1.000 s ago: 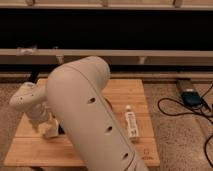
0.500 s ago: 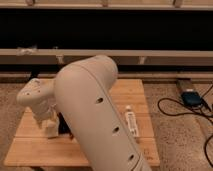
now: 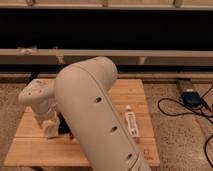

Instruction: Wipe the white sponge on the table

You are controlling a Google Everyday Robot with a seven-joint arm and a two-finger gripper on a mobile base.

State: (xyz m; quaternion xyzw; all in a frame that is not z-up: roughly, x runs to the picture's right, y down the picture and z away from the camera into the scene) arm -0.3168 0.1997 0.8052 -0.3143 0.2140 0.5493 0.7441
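One camera view: a broad, smooth cream arm, rounded and dotted with small round holes, fills the middle. Its gripper hangs low over the left part of the table, a pale top of wooden planks. Whether the gripper is apart or clamped cannot be told. The white sponge cannot be picked out for certain: a pale blocky shape at the gripper's tip may be it. Just beside that lies a black rectangular object, and a slim white bottle lies flat further right.
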